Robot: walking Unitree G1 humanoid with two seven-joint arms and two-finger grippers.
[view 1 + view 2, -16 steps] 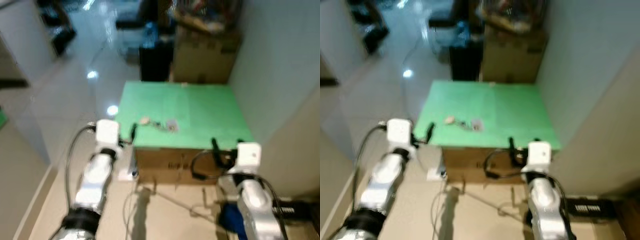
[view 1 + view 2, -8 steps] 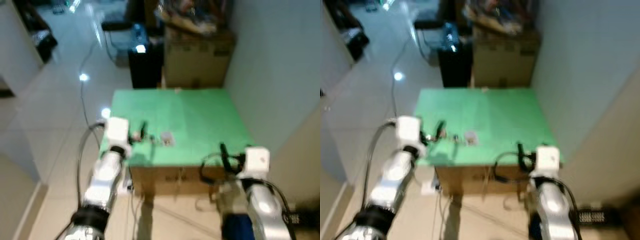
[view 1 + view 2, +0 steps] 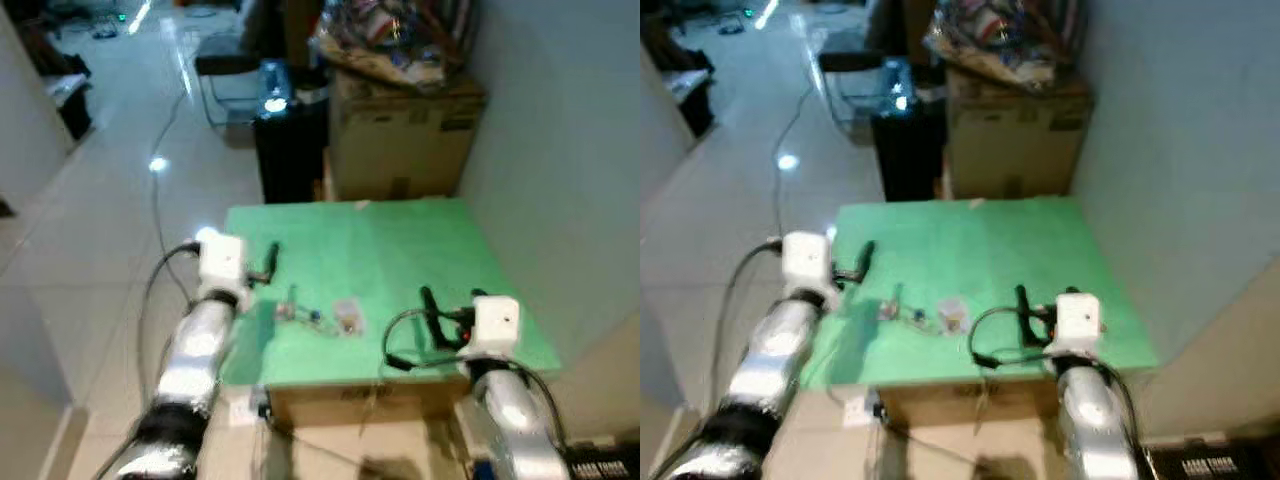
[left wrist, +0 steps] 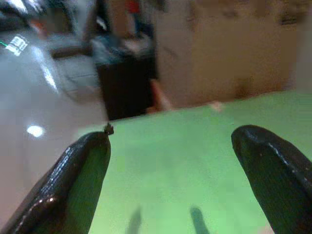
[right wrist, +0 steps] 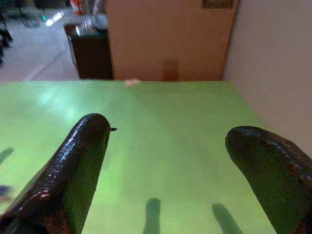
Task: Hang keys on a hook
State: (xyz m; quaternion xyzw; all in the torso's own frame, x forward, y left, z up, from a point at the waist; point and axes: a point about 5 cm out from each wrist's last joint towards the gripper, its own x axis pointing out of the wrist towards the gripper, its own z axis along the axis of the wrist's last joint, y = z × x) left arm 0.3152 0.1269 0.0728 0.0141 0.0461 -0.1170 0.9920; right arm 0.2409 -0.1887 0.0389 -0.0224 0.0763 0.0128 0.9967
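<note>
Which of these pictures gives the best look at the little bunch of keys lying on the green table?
The left eye view: the small bunch of keys lies unobstructed on the green tabletop between both arms. The right eye view shows it similarly. Both wrist views look past it across bare green surface.

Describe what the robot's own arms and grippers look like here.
Both arms are silver tubes ending in a white boxy wrist block, with black cables looping alongside. The left gripper and right gripper each carry two long, glossy black fingers with rounded tips.
</note>
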